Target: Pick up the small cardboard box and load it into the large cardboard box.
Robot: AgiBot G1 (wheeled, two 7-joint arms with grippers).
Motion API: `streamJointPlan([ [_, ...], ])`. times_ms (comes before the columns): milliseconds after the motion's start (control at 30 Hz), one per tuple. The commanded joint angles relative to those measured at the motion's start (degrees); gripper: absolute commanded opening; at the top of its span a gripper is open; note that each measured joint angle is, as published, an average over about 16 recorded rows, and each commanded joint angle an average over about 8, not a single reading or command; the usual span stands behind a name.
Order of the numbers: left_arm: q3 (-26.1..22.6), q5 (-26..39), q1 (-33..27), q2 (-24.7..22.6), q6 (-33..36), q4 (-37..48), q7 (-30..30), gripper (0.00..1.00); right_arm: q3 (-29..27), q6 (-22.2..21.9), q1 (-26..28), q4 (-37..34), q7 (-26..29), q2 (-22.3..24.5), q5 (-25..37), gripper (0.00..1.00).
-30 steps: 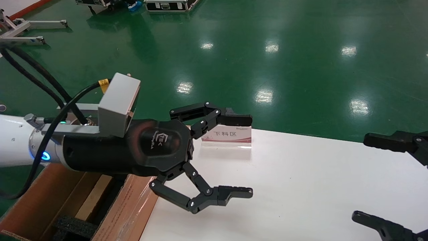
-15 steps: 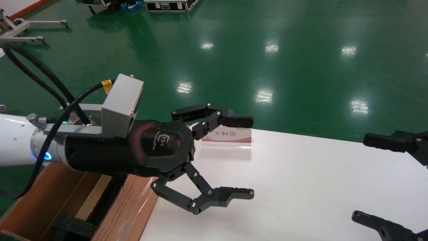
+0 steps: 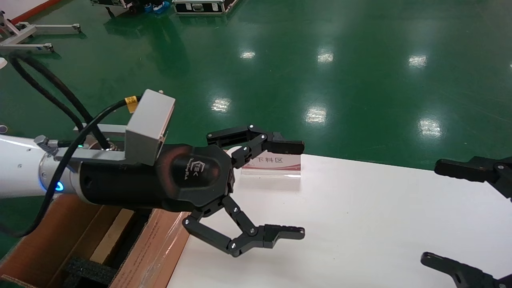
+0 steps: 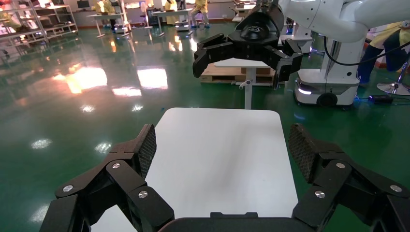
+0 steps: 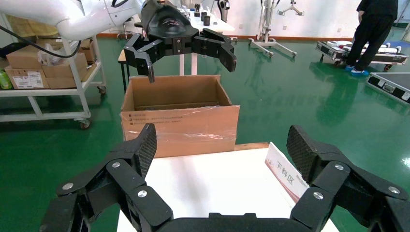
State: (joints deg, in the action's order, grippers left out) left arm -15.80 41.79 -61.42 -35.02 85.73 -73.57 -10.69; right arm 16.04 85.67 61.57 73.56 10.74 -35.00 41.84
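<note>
My left gripper (image 3: pixel 303 188) is open and empty, held above the left end of the white table (image 3: pixel 360 224), just past the large cardboard box (image 3: pixel 156 244). That box stands open at the lower left, with shiny tape on its flap and black foam (image 3: pixel 88 270) inside; the right wrist view shows it too (image 5: pixel 179 123). A pale tan strip (image 3: pixel 108 236) lies inside it; I cannot tell whether this is the small cardboard box. No small box shows on the table. My right gripper (image 3: pixel 431 212) is open and empty at the table's right end.
A white and red sign (image 3: pixel 276 162) stands at the table's far edge, behind the left gripper's upper finger. Green floor lies all around. Black cases (image 3: pixel 200 6) and a metal frame (image 3: pixel 28 36) stand far off.
My left gripper has drifted slightly to the right, still open. The right gripper has not moved.
</note>
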Motion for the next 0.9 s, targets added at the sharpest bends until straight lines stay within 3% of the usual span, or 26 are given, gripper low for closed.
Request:
streamJointPlan([
  [33, -0.1, 0.0, -0.1, 0.0, 0.0, 0.0, 0.0, 1.00, 0.0, 0.0, 0.0, 0.0, 0.0, 0.0, 0.0, 1.00],
  [900, -0.3, 0.0, -0.2, 0.0, 0.0, 0.1, 0.0, 1.00, 0.0, 0.0, 0.0, 0.0, 0.0, 0.0, 0.0, 1.00],
])
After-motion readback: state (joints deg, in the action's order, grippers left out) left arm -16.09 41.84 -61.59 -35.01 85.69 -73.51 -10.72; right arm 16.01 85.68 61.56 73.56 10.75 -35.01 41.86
